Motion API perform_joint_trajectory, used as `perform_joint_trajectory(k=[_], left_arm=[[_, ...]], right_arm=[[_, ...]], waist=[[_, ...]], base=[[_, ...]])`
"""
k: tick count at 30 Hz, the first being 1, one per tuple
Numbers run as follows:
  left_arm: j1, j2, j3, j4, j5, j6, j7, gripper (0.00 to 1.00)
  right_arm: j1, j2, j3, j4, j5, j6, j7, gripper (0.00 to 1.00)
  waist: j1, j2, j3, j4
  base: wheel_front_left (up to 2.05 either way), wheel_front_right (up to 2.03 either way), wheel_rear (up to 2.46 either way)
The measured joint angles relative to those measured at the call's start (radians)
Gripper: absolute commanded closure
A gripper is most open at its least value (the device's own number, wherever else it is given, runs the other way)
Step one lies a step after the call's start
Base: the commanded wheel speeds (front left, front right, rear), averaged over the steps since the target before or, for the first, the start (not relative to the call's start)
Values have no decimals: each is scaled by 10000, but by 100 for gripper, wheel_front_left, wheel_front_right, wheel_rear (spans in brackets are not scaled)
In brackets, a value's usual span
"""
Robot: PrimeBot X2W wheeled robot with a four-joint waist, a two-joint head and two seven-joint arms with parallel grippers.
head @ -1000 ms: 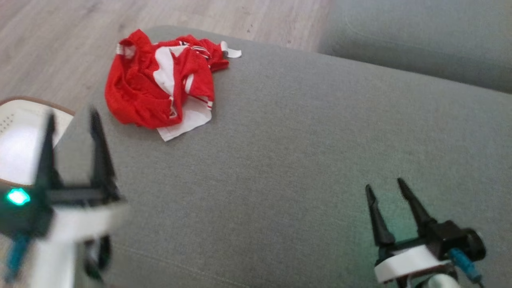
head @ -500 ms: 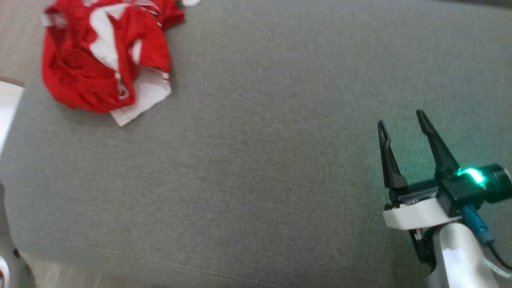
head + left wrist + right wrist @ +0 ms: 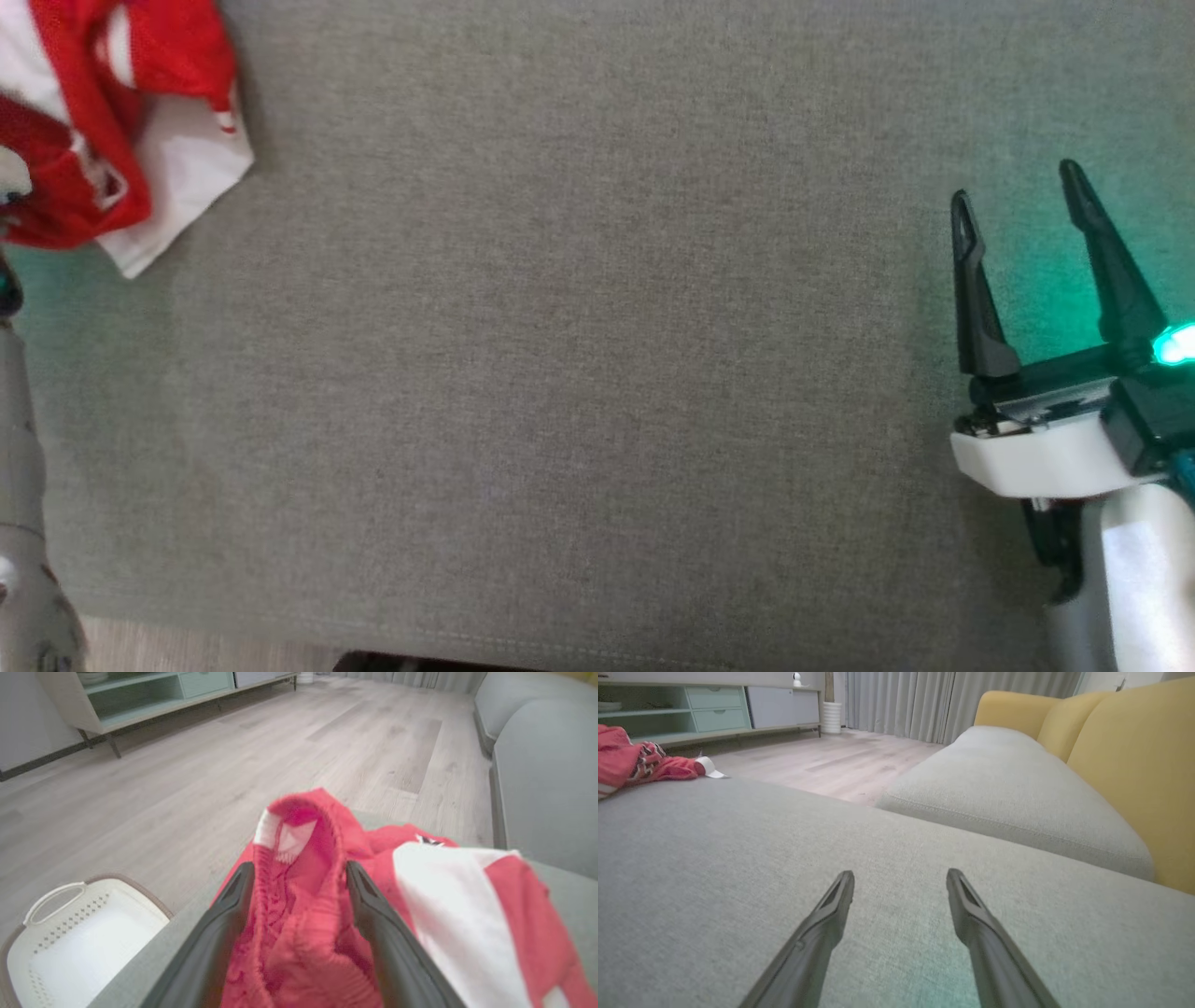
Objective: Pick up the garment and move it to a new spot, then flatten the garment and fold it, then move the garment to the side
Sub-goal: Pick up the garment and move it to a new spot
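Observation:
The garment (image 3: 93,121) is a crumpled red and white shirt lying at the far left of the grey sofa cushion (image 3: 560,373). In the left wrist view my left gripper (image 3: 300,865) is open, its two fingers (image 3: 219,933) straddling a raised red fold of the garment (image 3: 299,924). A white panel of the garment lies to the right of those fingers. My right gripper (image 3: 1016,185) stands open over bare cushion at the right, far from the garment (image 3: 626,763), with nothing between its fingers (image 3: 817,933).
A white laundry basket (image 3: 70,938) stands on the wooden floor (image 3: 233,765) beside the cushion's left edge. A second grey cushion (image 3: 1008,793) and a yellow sofa back (image 3: 1134,765) lie beyond the right gripper. A low cabinet (image 3: 140,690) stands across the floor.
The head camera has swung down and right, so the garment now sits in that view's top left corner. My left gripper, a second ago short of the garment, now has its fingers around a fold.

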Motion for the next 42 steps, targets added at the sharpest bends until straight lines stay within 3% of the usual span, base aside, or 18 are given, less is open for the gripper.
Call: perform_joint_trajectory(k=[5, 6, 7, 8, 10, 15, 21, 31, 37, 42], left_arm=[[-414, -6, 19, 1020, -301, -146, 104, 0], [-493, -8, 13, 1193, -307, -222, 188, 10], [-534, -8, -13, 1321, -307, -282, 207, 41], [-556, -8, -36, 1432, -307, -288, 201, 54], [-581, -4, -59, 1603, -307, -357, 67, 99], [-748, 59, -326, 1904, -286, -439, -407, 100], [-1141, 529, -721, 1858, -100, -545, -708, 100], [-1403, 487, -2784, -309, -414, -708, -48, 100], [-1380, 17, -3827, -1779, -819, -708, 541, 100], [-1234, -1020, -4309, -2780, -1055, -685, 895, 100]], right_arm=[[-5, -121, -77, -144, 15, 0, 84, 0], [-9, -125, -75, -138, 15, 0, 84, 0], [-17, -125, -69, -130, 15, 0, 84, 0], [-40, -125, -61, -117, 15, 0, 84, 0], [-134, -125, -58, -77, 15, 0, 79, 0], [-359, -115, -44, 267, 15, 0, -44, 0], [-353, 48, -40, 1018, 56, 0, -405, 0], [273, 311, -387, 2213, 506, 0, -830, 0], [726, 403, -343, 2633, 1127, 0, -934, 0], [1129, 418, -88, 2857, 1396, 0, -943, 0]], waist=[[-1, 0, 470, -77], [-1, 0, 512, -75], [-1, 0, 533, -72], [-1, 0, 535, -68], [-3, 0, 509, -61], [-3, 0, 210, -61], [-3, 1, -598, -121], [-5, 1, -2685, -299], [-6, 1, -3917, -573], [-7, 2, -4769, -1013]], base=[[0, 0, 0], [0, 0, 0], [0, 0, 0], [0, 0, 0], [0, 0, 0], [0, 0, 0], [0, 0, 0], [0, 0, 0], [0, 0, 0], [0, 0, 0]])
